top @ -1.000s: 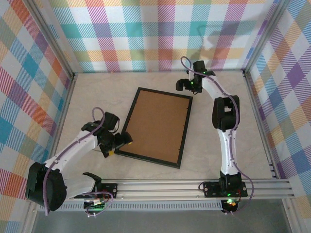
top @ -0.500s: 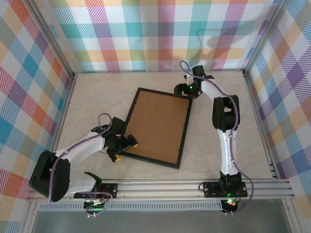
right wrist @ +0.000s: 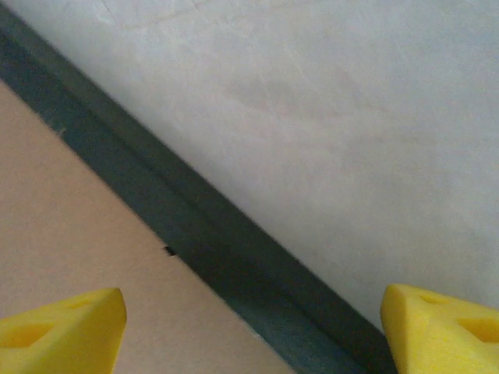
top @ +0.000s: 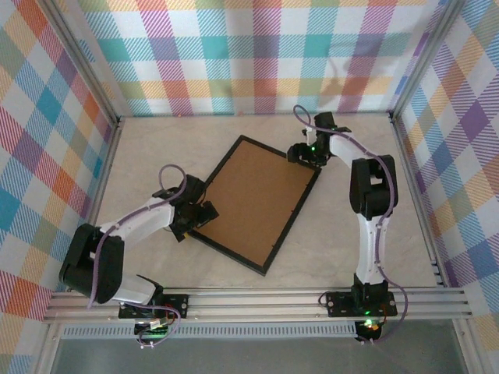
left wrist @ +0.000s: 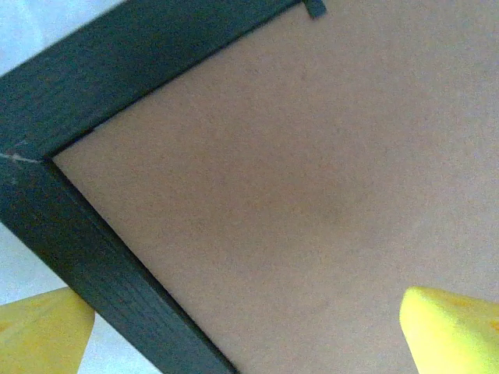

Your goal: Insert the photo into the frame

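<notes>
Frame (top: 257, 204): thin black rail, portrait format, lying face down and skewed on the pale desk (top: 148, 156), brown back board uppermost.

Near corner: the left end effector (top: 195, 222) stands over it with jaws wide. In the left wrist view, one yellow fingertip (left wrist: 43, 327) is outside the rail over bare desk and the other (left wrist: 452, 331) is above the board. Neither visibly presses on the wood. A small black retaining tab (left wrist: 314, 8) sits on the rail's inner edge.

Middle: board flat and seated in the rail. Whether a print lies beneath it cannot be told.

Far corner: the right end effector (top: 306, 154) straddles the rail with fingers apart, one fingertip (right wrist: 62, 327) above the board and the other (right wrist: 444, 327) above desk. It holds nothing.

Step in hand, as judged: early, steadying or positioning the frame by opposite corners before the back is opened.

Next move calls for: both arms to go on turning the frame clockwise on the desk, with the board still in.
</notes>
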`<action>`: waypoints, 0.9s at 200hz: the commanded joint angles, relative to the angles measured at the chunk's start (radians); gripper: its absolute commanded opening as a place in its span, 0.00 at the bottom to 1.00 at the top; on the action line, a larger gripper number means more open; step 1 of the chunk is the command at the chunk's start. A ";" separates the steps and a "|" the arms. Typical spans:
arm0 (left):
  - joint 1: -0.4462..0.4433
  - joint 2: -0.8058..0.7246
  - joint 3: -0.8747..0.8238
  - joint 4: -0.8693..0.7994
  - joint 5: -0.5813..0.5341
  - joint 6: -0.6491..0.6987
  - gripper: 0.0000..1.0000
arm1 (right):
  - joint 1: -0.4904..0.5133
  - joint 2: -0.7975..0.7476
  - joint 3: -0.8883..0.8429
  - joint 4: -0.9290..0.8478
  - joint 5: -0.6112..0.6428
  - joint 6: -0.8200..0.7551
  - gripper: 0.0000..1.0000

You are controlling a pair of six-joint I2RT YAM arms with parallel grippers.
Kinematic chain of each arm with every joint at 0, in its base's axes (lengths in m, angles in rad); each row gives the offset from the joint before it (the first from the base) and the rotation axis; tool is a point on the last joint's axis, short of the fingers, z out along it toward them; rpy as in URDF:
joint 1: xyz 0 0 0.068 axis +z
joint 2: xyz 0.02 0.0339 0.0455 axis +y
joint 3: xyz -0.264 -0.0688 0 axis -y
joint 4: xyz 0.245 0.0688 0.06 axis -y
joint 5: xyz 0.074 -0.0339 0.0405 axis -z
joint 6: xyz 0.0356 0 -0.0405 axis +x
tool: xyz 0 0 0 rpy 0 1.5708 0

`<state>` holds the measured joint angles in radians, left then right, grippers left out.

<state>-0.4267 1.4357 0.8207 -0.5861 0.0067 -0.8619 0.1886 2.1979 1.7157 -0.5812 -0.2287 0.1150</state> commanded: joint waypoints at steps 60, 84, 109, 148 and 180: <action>0.081 0.337 0.375 0.205 0.016 0.191 1.00 | 0.026 -0.297 -0.415 -0.024 -0.063 0.105 0.81; 0.107 0.442 0.500 0.175 0.080 0.221 1.00 | 0.030 -0.386 -0.532 -0.029 -0.095 0.125 0.81; 0.121 0.525 0.595 0.170 0.154 0.238 1.00 | 0.034 -0.498 -0.667 -0.030 -0.170 0.163 0.81; 0.128 0.604 0.713 0.116 0.171 0.289 1.00 | 0.066 -0.643 -0.807 -0.033 -0.302 0.235 0.77; 0.158 0.603 0.739 0.044 0.136 0.329 1.00 | 0.070 -0.726 -0.825 -0.075 -0.201 0.231 0.76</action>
<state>-0.2588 2.0502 1.5272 -0.4686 -0.0006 -0.5564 0.2211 1.5314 0.8780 -0.6888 -0.3077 0.3222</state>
